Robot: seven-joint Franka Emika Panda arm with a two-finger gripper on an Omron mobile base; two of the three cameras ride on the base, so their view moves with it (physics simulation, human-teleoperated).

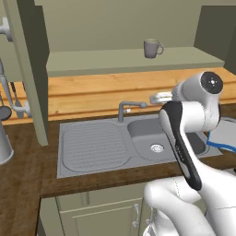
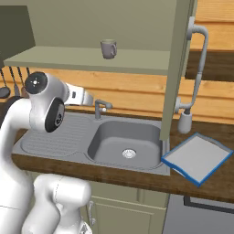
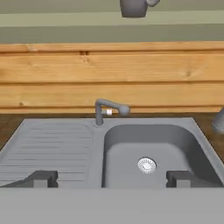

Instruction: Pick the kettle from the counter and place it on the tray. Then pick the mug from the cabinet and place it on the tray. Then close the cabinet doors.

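The white arm rises from about 5 o'clock in the left base view and from about 7 o'clock in the right base view, folding at a dark-jointed elbow before its last links reach forward. The tool (image 3: 112, 179) looks ahead and slightly downward, its two dark finger tips (image 3: 41, 178) standing far apart at 7 and 5 o'clock of the hand view, with nothing between them. In the right base view the pale wrist section points toward 3 o'clock.
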